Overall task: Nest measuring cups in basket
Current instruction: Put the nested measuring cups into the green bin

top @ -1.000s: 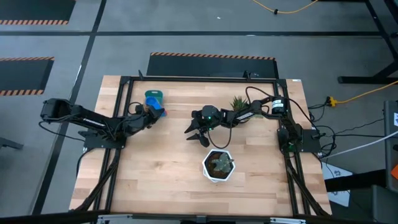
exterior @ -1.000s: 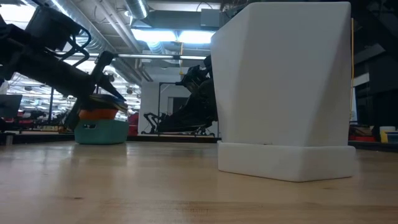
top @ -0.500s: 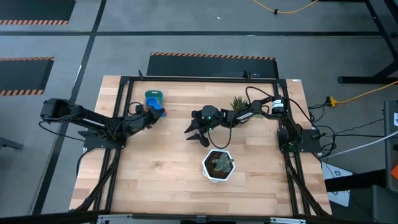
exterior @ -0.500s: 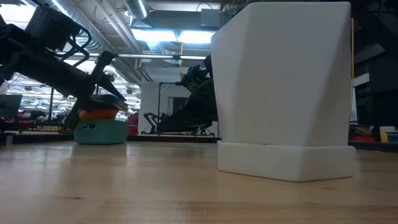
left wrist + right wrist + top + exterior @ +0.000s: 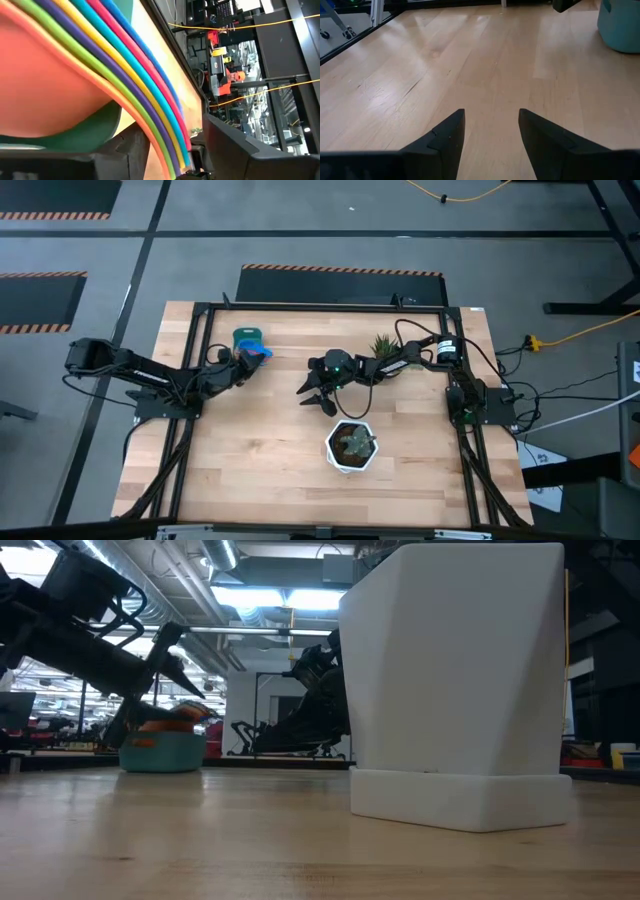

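Releasing nested measuring cups [image 5: 100, 75], left hand [image 5: 243, 360], over basket [image 5: 246, 337]

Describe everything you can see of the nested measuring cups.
The cups form one nested stack of thin, smooth plastic; their flat handles fan out in orange, green, purple, yellow, red and light blue bands. The orange cup shows largest in the left wrist view. The stack sits in the teal basket at the table's far left, orange bowl just above the rim and tilted, with the blue handle sticking out over the rim. The left end effector is at the handles; its grip is open.
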`<act>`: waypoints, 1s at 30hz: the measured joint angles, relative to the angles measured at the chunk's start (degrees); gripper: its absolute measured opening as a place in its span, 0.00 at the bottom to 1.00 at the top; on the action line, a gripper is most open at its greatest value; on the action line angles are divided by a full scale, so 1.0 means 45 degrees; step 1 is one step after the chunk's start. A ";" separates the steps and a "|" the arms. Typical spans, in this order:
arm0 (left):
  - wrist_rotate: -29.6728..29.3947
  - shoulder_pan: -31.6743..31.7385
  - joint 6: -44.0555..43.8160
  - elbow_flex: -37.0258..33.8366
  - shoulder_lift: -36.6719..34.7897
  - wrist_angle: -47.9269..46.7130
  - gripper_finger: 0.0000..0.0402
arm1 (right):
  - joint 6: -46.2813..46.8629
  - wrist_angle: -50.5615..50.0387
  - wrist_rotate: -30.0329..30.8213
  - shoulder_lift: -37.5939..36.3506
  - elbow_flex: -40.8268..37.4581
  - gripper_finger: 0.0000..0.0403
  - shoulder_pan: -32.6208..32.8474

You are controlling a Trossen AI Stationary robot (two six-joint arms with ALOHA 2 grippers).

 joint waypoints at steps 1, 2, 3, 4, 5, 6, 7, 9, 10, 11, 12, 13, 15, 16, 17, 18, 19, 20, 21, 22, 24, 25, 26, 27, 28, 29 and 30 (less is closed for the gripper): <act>0.0004 0.0004 0.0000 0.0000 0.0000 -0.0004 0.43 | -0.0004 0.0000 0.0000 0.0000 0.0000 0.47 0.0004; 0.0018 0.0000 0.0000 0.0000 0.0000 -0.0001 0.44 | 0.0000 0.0000 0.0000 0.0000 0.0000 0.47 0.0004; 0.0047 0.0003 -0.0005 0.0000 0.0000 0.0000 0.44 | 0.0000 0.0000 0.0000 0.0000 0.0000 0.47 0.0003; 0.0065 0.0000 -0.0001 0.0000 0.0000 -0.0005 0.45 | 0.0000 -0.0005 0.0000 0.0000 0.0000 0.47 0.0004; 0.0068 0.0000 0.0003 0.0000 0.0000 0.0000 0.45 | 0.0000 -0.0005 0.0000 0.0000 0.0000 0.47 0.0004; 0.0073 0.0003 0.0062 0.0000 -0.0001 -0.0005 0.45 | 0.0000 0.0000 0.0000 0.0000 0.0000 0.47 0.0003; 0.0078 0.0000 0.0158 0.0000 -0.0005 -0.0005 0.44 | 0.0000 -0.0001 0.0000 0.0000 0.0000 0.47 0.0003; 0.0097 0.0000 0.0214 0.0000 -0.0005 -0.0005 0.44 | 0.0000 -0.0004 0.0000 0.0000 0.0000 0.47 0.0002; 0.0125 0.0004 0.0209 0.0000 -0.0005 -0.0005 0.44 | 0.0000 -0.0005 0.0000 0.0000 0.0000 0.47 0.0000; 0.0215 0.0005 0.0224 0.0000 -0.0005 -0.0008 0.44 | 0.0000 -0.0005 0.0000 0.0000 0.0000 0.47 0.0004; 0.0361 0.0005 0.0280 0.0000 -0.0005 -0.0005 0.44 | 0.0000 -0.0005 0.0000 0.0000 0.0000 0.47 0.0000; 0.0509 0.0005 0.0337 0.0000 -0.0005 -0.0003 0.44 | 0.0000 -0.0005 -0.0001 0.0000 0.0000 0.47 0.0003; 0.0805 0.0005 0.0333 0.0000 -0.0005 0.0024 0.44 | 0.0000 -0.0005 -0.0005 0.0000 0.0000 0.47 0.0004; 0.0953 0.0005 0.0337 0.0000 -0.0005 0.0048 0.44 | 0.0000 -0.0005 -0.0002 0.0000 0.0000 0.47 0.0003; 0.1085 0.0004 0.0340 0.0000 -0.0005 0.0068 0.44 | 0.0000 -0.0005 -0.0005 0.0000 0.0000 0.47 0.0004; 0.1189 0.0000 0.0325 0.0000 -0.0005 0.0068 0.44 | 0.0000 -0.0005 -0.0005 0.0000 0.0000 0.47 0.0000; 0.1254 0.0000 0.0212 0.0000 -0.0005 0.0068 0.44 | 0.0000 -0.0005 -0.0005 0.0000 0.0000 0.47 0.0003; 0.1270 0.0000 0.0076 0.0000 -0.0005 0.0068 0.44 | 0.0000 -0.0005 -0.0005 0.0000 0.0000 0.47 0.0002; 0.1325 0.0000 0.0049 0.0000 -0.0005 0.0068 0.44 | 0.0000 -0.0005 -0.0005 0.0000 0.0000 0.47 0.0004; 0.1366 0.0000 0.0039 0.0000 -0.0010 0.0068 0.44 | 0.0000 -0.0005 -0.0005 0.0000 0.0000 0.47 0.0004; 0.1462 -0.0005 -0.0140 0.0000 -0.0014 0.0068 0.44 | 0.0000 -0.0005 -0.0008 0.0000 0.0000 0.47 0.0003; 0.1551 -0.0005 -0.0264 0.0000 -0.0039 0.0061 0.44 | 0.0000 -0.0005 -0.0005 0.0000 0.0000 0.47 0.0002; 0.1717 -0.0005 -0.0286 0.0000 -0.0081 0.0055 0.44 | 0.0000 -0.0005 -0.0005 0.0000 0.0000 0.47 0.0001; 0.1929 -0.0005 -0.0304 0.0000 -0.0121 0.0046 0.44 | 0.0000 -0.0005 -0.0006 0.0000 0.0000 0.47 0.0004; 0.2166 -0.0012 -0.0330 0.0000 -0.0131 0.0046 0.44 | 0.0000 -0.0005 -0.0010 0.0000 0.0000 0.47 0.0002; 0.2341 -0.0047 -0.0413 0.0000 -0.0131 0.0033 0.44 | 0.0000 -0.0005 -0.0010 0.0000 0.0000 0.47 0.0000; 0.2424 -0.0114 -0.0578 0.0000 -0.0131 0.0018 0.44 | 0.0000 -0.0005 -0.0010 0.0000 0.0000 0.47 0.0000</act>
